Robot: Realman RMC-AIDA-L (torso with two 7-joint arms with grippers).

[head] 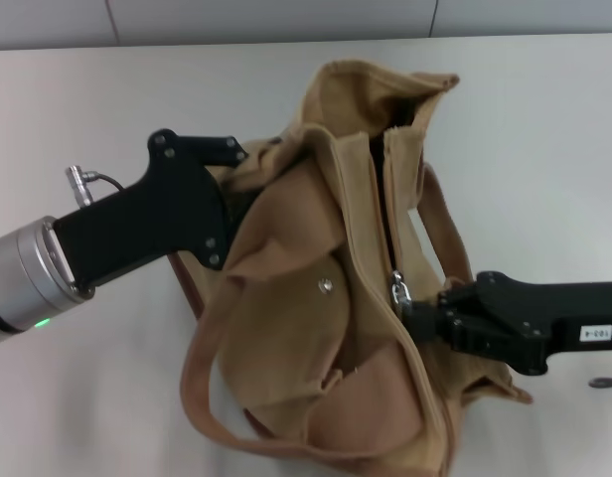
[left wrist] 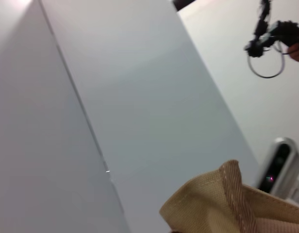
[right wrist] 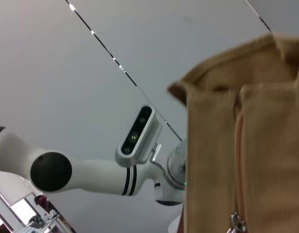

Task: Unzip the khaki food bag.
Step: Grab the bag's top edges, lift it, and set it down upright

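The khaki food bag (head: 336, 298) sags closest below me, a slumped tan canvas heap in the middle of the white table (head: 544, 129), its near webbing handle (head: 202, 397) looping toward my body and its snap (head: 325, 286) showing on the front flap. The zipper (head: 383, 199) runs along the top as a dark line from the far, raised end of the bag down toward me, so its long axis points roughly away from and toward my body. It looks parted along the far stretch, and the silver pull (head: 399, 291) sits at the near end of that opening.

My right end effector (head: 417, 320) comes in from the right, level with the pull and touching or nearly touching it; it seems pinched on the pull, though the canvas hides the contact. My left end effector (head: 248, 189) presses into the bag's left upper side, its tips buried in a fold, so I cannot tell whether it is wide or narrow; I judge that it is steadying the cloth.

The right arm is plainly the nearer to the pull. Since the closed stretch of zipper lies on my side of the pull, I judge the coming move to be a draw along the zipper's line toward me.
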